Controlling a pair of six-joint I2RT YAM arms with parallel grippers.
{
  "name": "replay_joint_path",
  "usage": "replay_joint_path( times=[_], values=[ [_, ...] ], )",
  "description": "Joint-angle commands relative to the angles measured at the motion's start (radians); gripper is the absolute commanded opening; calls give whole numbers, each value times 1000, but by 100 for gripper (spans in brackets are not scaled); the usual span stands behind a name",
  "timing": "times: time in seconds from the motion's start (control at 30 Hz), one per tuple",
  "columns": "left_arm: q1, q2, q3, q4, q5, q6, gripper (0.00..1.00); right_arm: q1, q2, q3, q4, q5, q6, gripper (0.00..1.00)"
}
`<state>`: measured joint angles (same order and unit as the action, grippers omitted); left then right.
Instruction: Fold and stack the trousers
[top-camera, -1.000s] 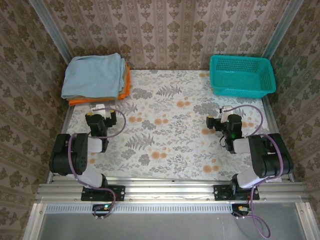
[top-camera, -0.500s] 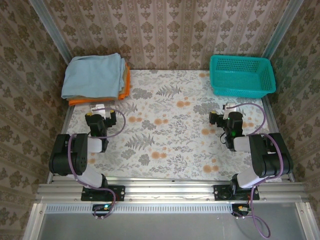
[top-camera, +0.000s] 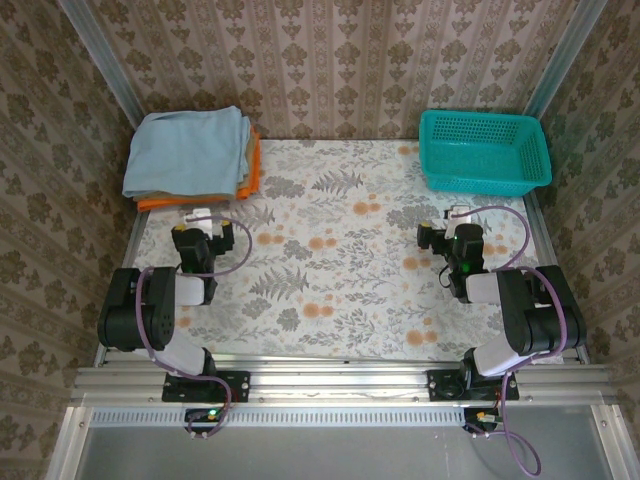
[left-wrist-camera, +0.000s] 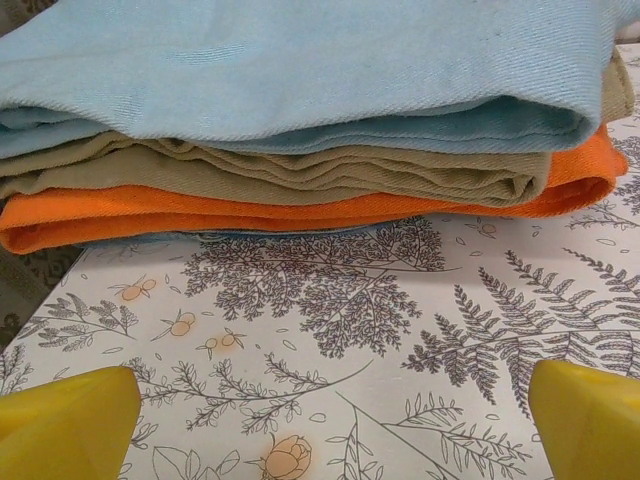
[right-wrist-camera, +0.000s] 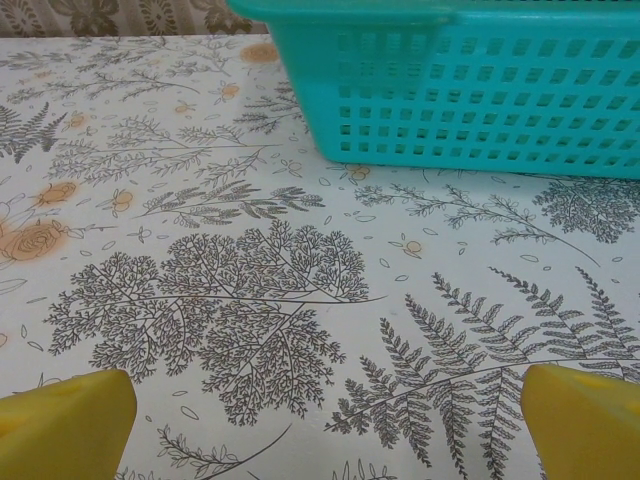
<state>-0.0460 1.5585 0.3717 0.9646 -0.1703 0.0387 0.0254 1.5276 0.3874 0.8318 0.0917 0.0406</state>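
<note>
Top external | trousers (top-camera: 190, 148) folded atop cloth stack (left-wrist-camera: 300, 205) | left and right jaws released

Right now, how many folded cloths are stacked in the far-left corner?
3: the light-blue trousers on top, a tan cloth beneath, an orange cloth at the bottom. More may be hidden underneath.

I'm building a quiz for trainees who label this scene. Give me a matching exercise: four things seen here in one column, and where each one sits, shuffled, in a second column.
Things:
1. trousers
2. tan cloth
3. orange cloth
4. basket

Places:
A. middle layer, between two other cloths
B. far right, standing apart, empty
C. top layer, folded
D. directly beneath the tan layer

Pairs: 1-C, 2-A, 3-D, 4-B
</note>
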Motion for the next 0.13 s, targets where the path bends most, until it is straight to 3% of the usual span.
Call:
replay_joint_path(
  times=[0.0,0.1],
  values=[
    [0,-2,12,-28,32,17,100,5,5,19,26,34,-5,100],
    [1,-2,12,-26,33,17,100,5,6,19,26,33,-5,100]
  ],
)
